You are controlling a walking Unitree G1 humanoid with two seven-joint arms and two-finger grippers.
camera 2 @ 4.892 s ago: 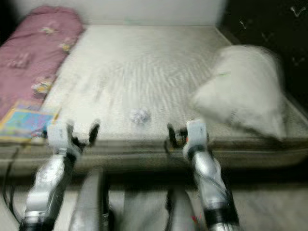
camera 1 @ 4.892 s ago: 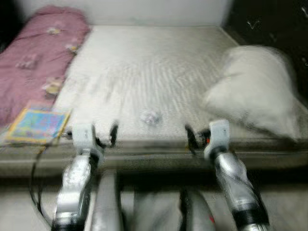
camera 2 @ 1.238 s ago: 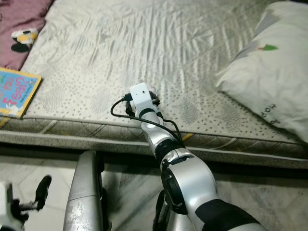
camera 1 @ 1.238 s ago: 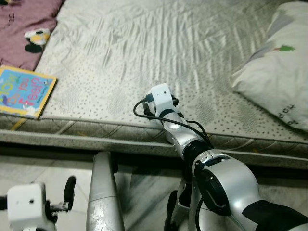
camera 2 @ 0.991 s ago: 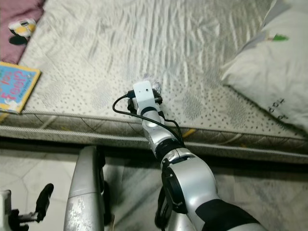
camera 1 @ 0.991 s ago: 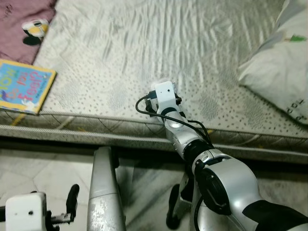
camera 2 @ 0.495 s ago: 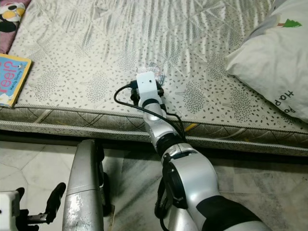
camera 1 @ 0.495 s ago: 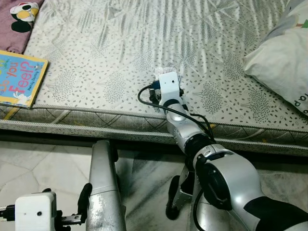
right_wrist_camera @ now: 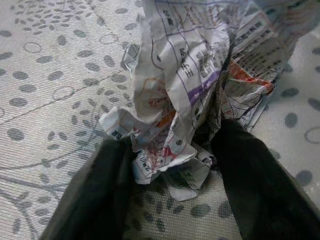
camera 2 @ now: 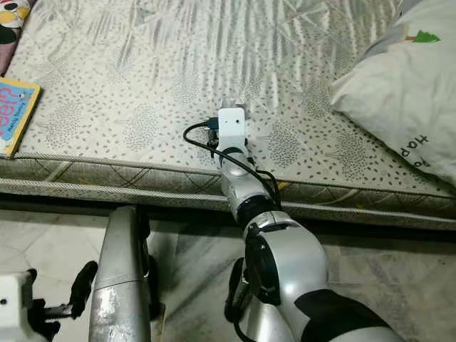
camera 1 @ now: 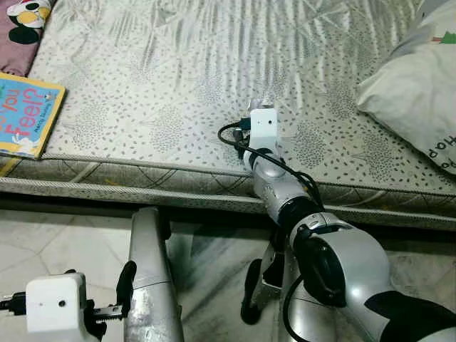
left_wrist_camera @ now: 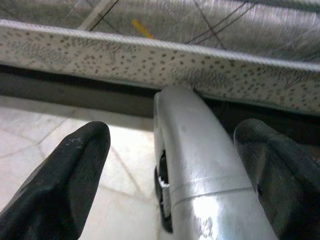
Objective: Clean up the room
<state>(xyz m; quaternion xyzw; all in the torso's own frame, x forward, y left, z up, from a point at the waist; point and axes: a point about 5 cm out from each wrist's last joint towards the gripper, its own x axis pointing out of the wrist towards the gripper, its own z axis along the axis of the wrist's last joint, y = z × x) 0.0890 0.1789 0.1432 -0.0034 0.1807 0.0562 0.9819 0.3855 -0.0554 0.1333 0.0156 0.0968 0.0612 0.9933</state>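
A crumpled ball of printed paper (right_wrist_camera: 190, 75) lies near the front edge of the patterned mattress (camera 1: 164, 78). My right arm reaches over that edge, and its gripper (right_wrist_camera: 172, 137) has both black fingers (right_wrist_camera: 240, 170) pressed against the sides of the paper, shut on it. From the head, a corner of the paper (camera 1: 262, 104) pokes out beyond the white wrist box. My left gripper (left_wrist_camera: 175, 129) hangs low over the tiled floor beside the bed, open, with my silver leg (left_wrist_camera: 200, 165) seen between its fingers.
A colourful children's book (camera 1: 25, 114) lies at the mattress's front left corner. A pink blanket (camera 1: 21, 14) is at the far left and a white pillow (camera 1: 413, 92) at the right. Pale tiled floor (camera 1: 57, 235) runs below the bed edge.
The view has come closer and tilted down over the bed. My right arm has stretched onto the mattress to the paper; my left arm has dropped to the floor side.
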